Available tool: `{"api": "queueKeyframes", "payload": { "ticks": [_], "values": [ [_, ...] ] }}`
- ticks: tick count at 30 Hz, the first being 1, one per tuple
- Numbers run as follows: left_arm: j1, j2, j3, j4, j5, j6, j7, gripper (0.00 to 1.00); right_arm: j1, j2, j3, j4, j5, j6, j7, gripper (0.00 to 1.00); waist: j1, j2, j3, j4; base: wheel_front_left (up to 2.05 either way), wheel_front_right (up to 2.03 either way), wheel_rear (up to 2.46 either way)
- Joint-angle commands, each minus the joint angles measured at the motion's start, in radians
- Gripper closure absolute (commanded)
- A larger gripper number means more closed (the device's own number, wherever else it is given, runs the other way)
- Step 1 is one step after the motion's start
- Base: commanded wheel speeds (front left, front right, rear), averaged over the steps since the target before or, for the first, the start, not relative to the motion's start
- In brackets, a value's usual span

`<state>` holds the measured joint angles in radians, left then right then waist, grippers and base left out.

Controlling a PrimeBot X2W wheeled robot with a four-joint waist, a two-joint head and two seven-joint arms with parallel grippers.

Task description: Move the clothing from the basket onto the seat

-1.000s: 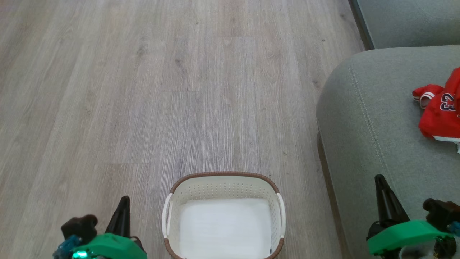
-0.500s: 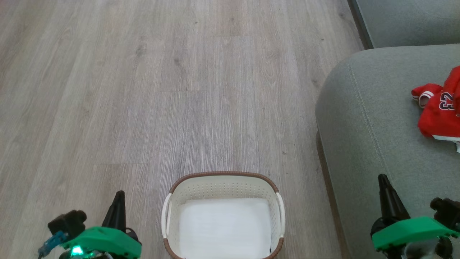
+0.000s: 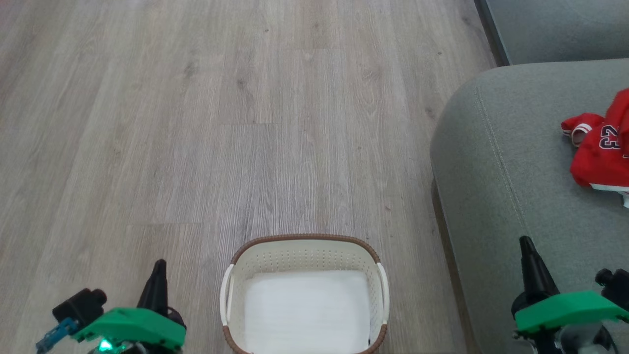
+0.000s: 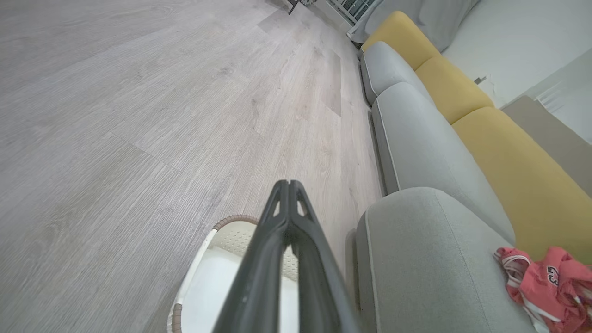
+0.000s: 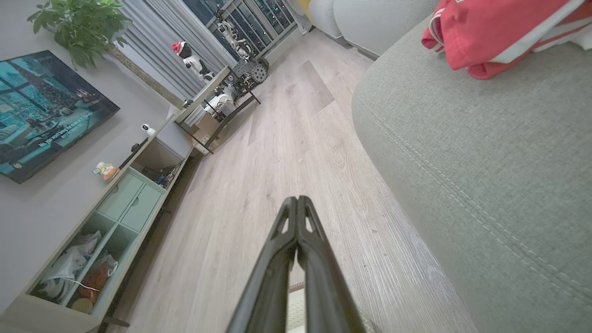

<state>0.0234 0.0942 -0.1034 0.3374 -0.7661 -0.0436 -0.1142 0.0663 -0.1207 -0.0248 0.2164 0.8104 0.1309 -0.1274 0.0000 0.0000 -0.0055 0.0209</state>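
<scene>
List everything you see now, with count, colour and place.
floor: one, pale wood-look planks, across the room
seat: one, grey-green, on the robot's right
basket: one, cream-white with brown rim, empty, on the floor left of the seat
clothing: one heap, red with white trim, on the seat
back cushions: three, yellow, behind the seat
television: one, switched on, on the wall
potted plant: one, green, beside the television
left gripper: one, dark, shut, left of the basket
right gripper: one, dark, shut, by the seat

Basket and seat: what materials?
Basket: looks like moulded plastic, matte cream, rows of holes in the wall; brown rim looks woven, possibly plastic too. Seat: upholstery fabric, matte grey-green, visible weave and stitched seam.
</scene>
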Motion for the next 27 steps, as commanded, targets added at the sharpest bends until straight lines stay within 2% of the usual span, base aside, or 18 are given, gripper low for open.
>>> {"api": "queueKeyframes", "payload": {
  "ticks": [1,27],
  "values": [
    [-0.060,0.004,0.032,-0.037,-0.027,-0.007,0.006,1.00,-0.060,-0.001,-0.001,-0.028,0.028,0.000,0.008,1.00,0.0000,0.0000,0.000,0.000,0.00,0.00,0.00],
    [-0.085,-0.012,0.095,-0.055,-0.302,-0.034,0.081,1.00,-0.098,0.019,-0.026,-0.009,0.292,0.000,0.083,1.00,0.0000,0.0000,0.003,-0.007,0.00,0.00,0.00]
  ]
}}
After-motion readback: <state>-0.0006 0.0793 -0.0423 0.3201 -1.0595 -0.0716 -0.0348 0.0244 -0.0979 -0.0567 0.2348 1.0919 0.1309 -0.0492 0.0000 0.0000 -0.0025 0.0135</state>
